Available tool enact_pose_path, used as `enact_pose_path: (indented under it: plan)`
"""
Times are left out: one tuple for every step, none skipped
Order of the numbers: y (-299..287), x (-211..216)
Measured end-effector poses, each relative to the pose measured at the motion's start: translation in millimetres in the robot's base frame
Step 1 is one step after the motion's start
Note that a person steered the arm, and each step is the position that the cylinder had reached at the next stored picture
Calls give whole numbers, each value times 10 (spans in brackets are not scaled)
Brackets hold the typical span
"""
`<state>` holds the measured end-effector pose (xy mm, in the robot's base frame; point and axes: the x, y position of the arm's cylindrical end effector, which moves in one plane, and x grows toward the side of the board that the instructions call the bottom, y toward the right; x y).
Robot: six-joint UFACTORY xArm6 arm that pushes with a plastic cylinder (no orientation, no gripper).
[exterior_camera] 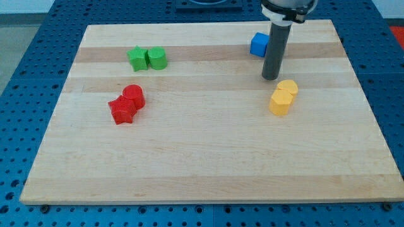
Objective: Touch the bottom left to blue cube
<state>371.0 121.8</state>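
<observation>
Wood is what sits closest to us, the bare front part of the big wooden board (208,170), with a blue table (25,75) full of little holes all around it. A bit farther up on the view's left are two red blocks (127,104) touching each other, one shaped like a star and one round. Higher up on the left are two green blocks (147,58), side by side and touching, a star and a rounder one. On the view's right are two yellow blocks (283,97), touching each other too. My tip (270,77) rests on the board just above the yellow blocks. It is only a straight dark rod, so it has nothing to open or close, and it holds nothing. The blue cube (259,45) is near the view's top, right of the middle, partly behind the rod. From my tip, the cube lies up and a little to the left. The spot I want is the cube's bottom left corner, so I think my tip needs to slide left and up a little to reach it. My tip is near the cube but not touching it yet.
</observation>
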Motion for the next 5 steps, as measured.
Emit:
enact_pose_path:
  plan:
    - [0,-3]
    - [0,-78]
    - [0,-123]
    - [-54,-153]
    - [-77,-159]
